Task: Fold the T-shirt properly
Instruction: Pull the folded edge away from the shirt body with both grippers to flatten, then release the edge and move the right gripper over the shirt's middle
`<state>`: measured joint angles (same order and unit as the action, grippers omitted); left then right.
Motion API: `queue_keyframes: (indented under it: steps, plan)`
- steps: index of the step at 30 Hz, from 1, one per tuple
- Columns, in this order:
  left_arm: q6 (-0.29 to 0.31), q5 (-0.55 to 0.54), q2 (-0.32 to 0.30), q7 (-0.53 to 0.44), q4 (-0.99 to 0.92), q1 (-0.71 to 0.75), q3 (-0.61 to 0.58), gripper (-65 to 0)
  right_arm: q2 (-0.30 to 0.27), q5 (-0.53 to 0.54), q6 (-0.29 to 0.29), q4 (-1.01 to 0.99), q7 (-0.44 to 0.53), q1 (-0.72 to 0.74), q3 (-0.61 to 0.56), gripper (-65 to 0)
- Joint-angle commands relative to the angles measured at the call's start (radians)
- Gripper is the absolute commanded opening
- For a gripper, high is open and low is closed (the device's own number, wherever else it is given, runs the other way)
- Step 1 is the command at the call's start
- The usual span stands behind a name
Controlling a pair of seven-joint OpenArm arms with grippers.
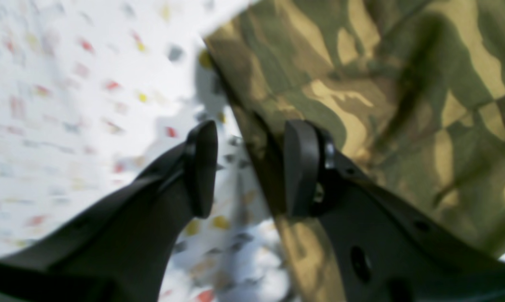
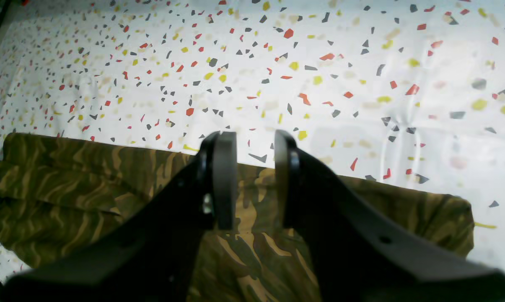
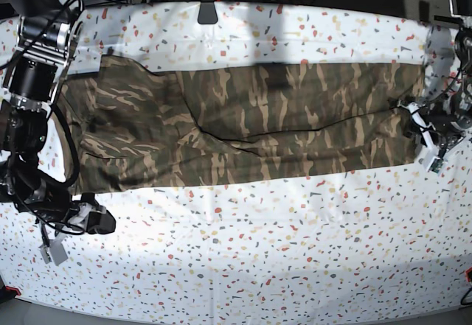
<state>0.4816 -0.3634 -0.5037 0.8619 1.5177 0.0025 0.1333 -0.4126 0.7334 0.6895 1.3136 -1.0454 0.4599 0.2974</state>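
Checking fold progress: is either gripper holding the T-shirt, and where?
Neither. The left gripper and right gripper stand open above the T-shirt.

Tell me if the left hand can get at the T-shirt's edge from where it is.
Probably yes: the left hand is open, straddling the T-shirt edge, with nothing between.

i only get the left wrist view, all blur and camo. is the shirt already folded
Observer: Partly. In the base view the T-shirt lies as one long band across the table.
Operator: where is my left gripper against it
Observer: The left gripper is open at the band's end on the base view's right, with nothing between its jaws.
Operator: and the right one
Observer: The right gripper is open above the shirt's long edge, holding nothing.
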Motion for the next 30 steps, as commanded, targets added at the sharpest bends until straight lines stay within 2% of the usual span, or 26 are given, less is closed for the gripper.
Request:
queue_keyframes:
  steps: [1,4,8,14,18,21,26,30]
  plan:
    - [-0.010,-0.040,-0.017,-0.037,0.014,-0.009,0.008,-39.7,-0.016,0.019,0.009,0.019,0.022,0.031,0.003,-48.9]
    - [-0.030,-0.093,-0.017,-0.043,0.014,-0.002,0.008,-39.7,-0.016,0.019,0.009,0.019,0.019,0.031,0.003,-48.9]
    - [-0.029,-0.074,-0.018,-0.006,0.013,0.000,0.008,-39.7,-0.016,0.019,0.009,0.019,0.019,0.031,0.003,-48.9]
    - [-0.069,-0.039,-0.015,-0.060,0.013,0.032,0.008,-39.7,-0.016,0.019,0.009,0.019,0.019,0.031,0.003,-48.9]
    - [-0.071,-0.067,-0.006,-0.037,0.013,0.034,0.008,-40.1,-0.016,0.019,0.009,0.019,0.016,0.030,0.003,-48.9]
    - [-0.071,-0.084,-0.006,-0.021,0.013,0.034,0.008,-45.4,-0.016,0.019,0.009,0.019,0.016,0.031,0.003,-48.9]
    - [-0.071,-0.103,-0.007,-0.019,0.013,0.034,0.008,-65.0,-0.016,0.019,0.009,0.019,0.015,0.031,0.003,-48.9]
    - [-0.071,-0.102,-0.007,-0.019,0.014,0.034,0.008,-65.0,-0.016,0.018,0.009,0.019,0.012,0.031,0.003,-48.9]
